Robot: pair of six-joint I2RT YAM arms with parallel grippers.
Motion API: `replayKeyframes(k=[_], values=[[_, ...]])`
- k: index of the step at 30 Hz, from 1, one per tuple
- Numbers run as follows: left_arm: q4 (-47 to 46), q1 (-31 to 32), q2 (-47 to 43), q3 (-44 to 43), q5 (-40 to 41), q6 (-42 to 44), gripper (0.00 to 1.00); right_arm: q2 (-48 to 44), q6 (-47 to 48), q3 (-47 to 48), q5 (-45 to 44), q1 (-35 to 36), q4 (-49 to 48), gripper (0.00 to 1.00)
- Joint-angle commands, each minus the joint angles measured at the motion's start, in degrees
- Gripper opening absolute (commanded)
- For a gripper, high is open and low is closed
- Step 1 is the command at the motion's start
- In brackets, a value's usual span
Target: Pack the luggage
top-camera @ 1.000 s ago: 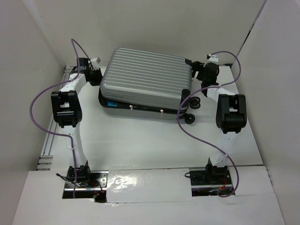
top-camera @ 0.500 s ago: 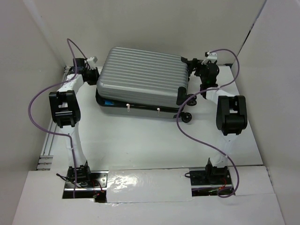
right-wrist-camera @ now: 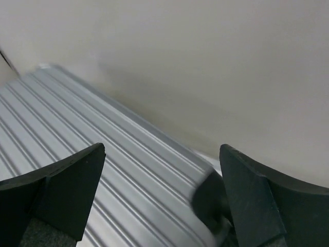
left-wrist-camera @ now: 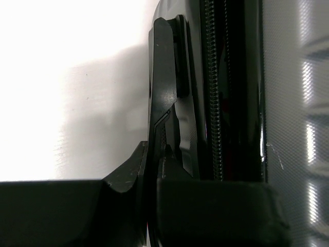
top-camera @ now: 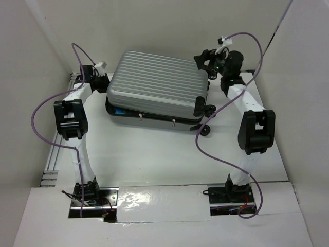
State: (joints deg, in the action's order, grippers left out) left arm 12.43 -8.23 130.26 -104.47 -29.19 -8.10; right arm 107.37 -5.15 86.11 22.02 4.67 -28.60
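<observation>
The luggage [top-camera: 154, 85], a large silver-grey ribbed suitcase, lies flat at the back middle of the table. Its lid is down but slightly ajar along the front, where something blue [top-camera: 119, 112] shows in the gap. Its black wheels [top-camera: 205, 131] point right. My left gripper [top-camera: 101, 81] is shut and pressed against the case's left side. In the left wrist view it [left-wrist-camera: 151, 206] sits by the black trim [left-wrist-camera: 164, 103] and zipper. My right gripper [top-camera: 201, 59] hovers open and empty above the rear right corner. In the right wrist view it [right-wrist-camera: 162, 190] is over the ribbed shell [right-wrist-camera: 103, 154].
White walls close in the table at the back, left and right. A metal rail [top-camera: 51, 159] runs along the left edge. Purple cables [top-camera: 216, 154] loop off both arms. Two white zip pulls [top-camera: 141, 117] stick out of the case's front seam.
My right gripper has risen from beside the wheels and moved back over the case's rear right corner. The suitcase has shifted slightly left. My left gripper has stayed against its left side.
</observation>
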Motion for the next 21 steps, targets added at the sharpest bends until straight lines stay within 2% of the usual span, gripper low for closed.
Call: replayKeyframes(k=[1, 2, 3, 4, 6, 7, 10, 13, 19, 20, 21], values=[[-5.5, 1.6, 2.3, 1.6, -7.7, 2.7, 0.0, -5.2, 6.5, 5.0, 12.0, -5.8, 26.0, 0.99], [-5.5, 1.5, 2.3, 1.0, -7.7, 2.7, 0.0, -6.6, 11.0, 5.0, 14.9, -6.4, 30.1, 1.0], [-4.8, 1.5, 2.8, 0.3, -7.7, 3.3, 0.0, -10.8, 11.8, -1.4, 13.2, -6.4, 33.1, 1.0], [-4.8, 1.5, 2.8, 0.3, -7.7, 3.4, 0.0, -13.3, 11.8, -1.5, 13.2, -5.9, 33.9, 1.0], [-4.0, 1.5, 3.5, -1.0, -7.7, 3.4, 0.0, -18.1, 14.4, -8.3, 9.8, -5.9, 36.4, 1.0], [-3.2, 1.0, 4.0, -1.6, -7.7, 4.1, 0.0, -21.9, 15.8, -9.5, 6.8, -5.9, 41.4, 1.0], [-1.6, 1.0, 4.7, -3.3, -7.7, 5.8, 0.0, -25.7, 21.4, -10.2, 3.4, -4.0, 54.8, 1.0], [0.7, 1.0, 5.8, -5.7, -7.2, 8.2, 0.0, -28.3, 23.9, -12.4, 2.0, -1.4, 60.5, 1.0], [1.3, -1.6, 7.5, -7.4, -5.4, 11.1, 0.0, -31.4, 24.7, -16.2, -3.9, 3.5, 62.8, 1.0], [1.3, -1.6, 8.4, -8.4, -5.4, 11.1, 0.0, -32.1, 23.6, -16.2, -5.6, 3.5, 60.2, 1.0], [1.3, -2.1, 9.1, -10.2, -5.4, 11.1, 0.0, -32.1, 19.1, -16.8, -11.5, 3.5, 58.5, 1.0]])
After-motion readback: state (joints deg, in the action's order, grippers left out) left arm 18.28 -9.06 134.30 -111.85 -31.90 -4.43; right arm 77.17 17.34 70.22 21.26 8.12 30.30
